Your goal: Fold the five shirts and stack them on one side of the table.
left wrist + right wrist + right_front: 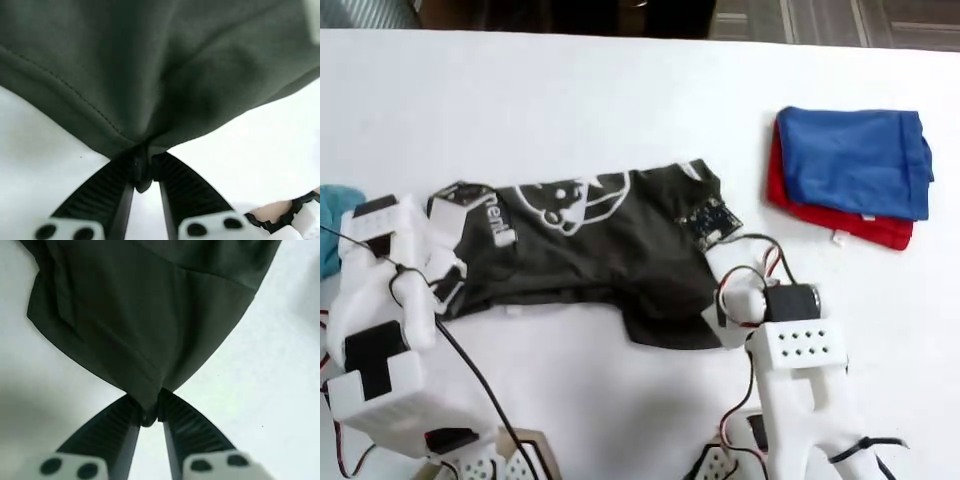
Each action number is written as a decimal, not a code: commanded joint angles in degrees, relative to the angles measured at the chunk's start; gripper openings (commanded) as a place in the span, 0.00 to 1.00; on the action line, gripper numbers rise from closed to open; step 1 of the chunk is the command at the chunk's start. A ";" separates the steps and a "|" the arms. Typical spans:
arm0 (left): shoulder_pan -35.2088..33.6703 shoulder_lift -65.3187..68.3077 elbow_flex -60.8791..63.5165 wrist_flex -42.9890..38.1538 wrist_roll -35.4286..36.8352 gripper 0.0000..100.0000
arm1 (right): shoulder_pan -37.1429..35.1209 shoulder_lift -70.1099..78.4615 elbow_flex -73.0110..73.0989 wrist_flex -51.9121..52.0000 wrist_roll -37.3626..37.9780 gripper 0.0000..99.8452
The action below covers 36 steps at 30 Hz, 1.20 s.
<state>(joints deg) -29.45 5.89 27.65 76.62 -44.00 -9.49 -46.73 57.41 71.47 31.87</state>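
The dark graphic T-shirt (605, 255) is lying across the middle of the high view on the white table (570, 100), with its long axis running left to right. The left gripper (144, 170) is pinching its lower-left edge and the right gripper (149, 412) its lower-right edge, fingers clamped narrowly on cloth. The folded blue shirt (855, 160) is resting on the red shirt (880, 228) at upper right, nearer the right arm.

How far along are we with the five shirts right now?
Done: a blue shirt lies folded on a folded red shirt at the right side. In hand: the left gripper and right gripper are each shut on the dark shirt, spread mid-table. Left: finishing that fold, the teal cloth at the left edge, and stacking.
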 commanded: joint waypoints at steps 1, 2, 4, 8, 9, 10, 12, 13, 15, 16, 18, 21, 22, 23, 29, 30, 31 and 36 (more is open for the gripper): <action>-0.44 -2.81 -1.27 1.14 -0.62 0.03 | 0.04 -1.80 0.97 -0.92 0.53 0.02; -0.44 -2.81 -1.63 2.11 -0.53 0.03 | 0.13 -1.80 1.32 -0.92 0.53 0.02; -0.44 -3.25 -1.71 3.60 -0.44 0.03 | 0.13 -1.80 1.49 -0.92 0.53 0.02; -0.70 -3.25 -1.71 5.01 -0.44 0.03 | -0.31 -1.89 0.26 -0.66 0.53 0.07; -0.70 -3.25 -1.80 5.63 -0.62 0.03 | -0.31 -1.89 -0.18 -0.66 0.44 0.10; -0.70 -3.25 -1.98 6.42 -0.62 0.03 | -0.22 -1.89 -0.62 -0.66 0.35 0.13; -0.79 -3.25 -3.91 8.97 -0.70 0.03 | -0.31 -1.89 -1.67 -0.66 0.53 0.19; -0.79 -3.25 -5.49 10.64 -0.70 0.03 | -0.31 -1.89 -2.46 -0.48 0.53 0.22; -0.79 -3.25 -9.80 14.42 -0.70 0.03 | -0.31 -1.89 -4.04 -0.48 0.53 0.23; -0.79 -3.25 -12.35 16.35 -0.70 0.03 | -0.31 -1.89 -5.01 -0.48 0.53 0.22; -0.79 -3.25 -18.42 20.31 -0.70 0.03 | -0.31 -1.89 -7.30 -0.48 0.53 0.21; -0.79 -3.16 -27.82 24.26 -0.62 0.03 | -0.31 -1.89 -11.78 -0.84 0.09 0.21; -0.79 -2.99 -30.37 24.62 -0.44 0.03 | -0.31 -1.45 -13.45 -1.10 0.09 0.21; -0.79 -2.90 -32.40 24.53 -0.44 0.03 | -0.31 -1.36 -14.68 -1.71 0.09 0.20; -0.44 -2.73 -36.09 22.15 -0.18 0.03 | -0.31 -1.19 -16.79 -8.75 0.09 0.09; -0.44 -2.73 -36.00 22.33 -0.18 0.04 | -0.31 -1.19 -16.88 -8.92 0.09 0.08; -0.62 -2.73 -35.91 22.59 -0.18 0.06 | -0.31 -1.19 -16.88 -9.01 0.09 0.08; -0.79 -2.73 -31.96 23.56 -0.44 0.17 | -0.31 -1.19 -16.97 -9.10 0.09 0.15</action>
<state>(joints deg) -29.63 5.54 -5.58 99.65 -44.00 -9.49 -46.73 43.16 63.47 31.87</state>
